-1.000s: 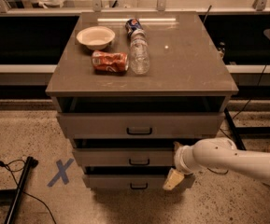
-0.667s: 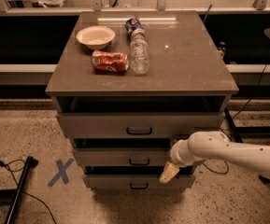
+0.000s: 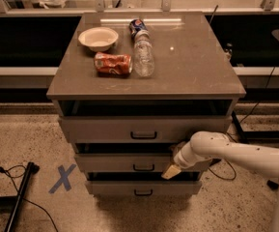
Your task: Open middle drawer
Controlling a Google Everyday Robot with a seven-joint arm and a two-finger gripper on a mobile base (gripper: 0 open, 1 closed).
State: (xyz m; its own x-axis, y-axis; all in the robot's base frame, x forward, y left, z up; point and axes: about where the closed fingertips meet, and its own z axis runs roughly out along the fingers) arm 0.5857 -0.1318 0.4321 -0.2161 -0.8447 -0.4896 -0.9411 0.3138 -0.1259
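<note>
The grey three-drawer cabinet (image 3: 192, 62) stands in the middle of the camera view. The middle drawer (image 3: 110, 163) has a flat grey front and a small black handle (image 3: 143, 167). It sits slightly behind the top drawer (image 3: 105, 128), with a dark gap above it. The bottom drawer (image 3: 115, 187) sits below. My gripper (image 3: 171, 171), tan-tipped on a white arm (image 3: 235, 151) coming from the right, is at the middle drawer's front, a little right of the handle and at its lower edge.
On the cabinet top lie a white bowl (image 3: 98, 37), a crushed red can (image 3: 112, 63), a clear plastic bottle (image 3: 142, 57) and a blue can (image 3: 138, 26). A blue tape X (image 3: 62, 178), a black pole (image 3: 20, 195) and cables are on the floor at left.
My gripper has moved left along the middle drawer's front, closer to its handle. The drawers and the things on top have not visibly moved.
</note>
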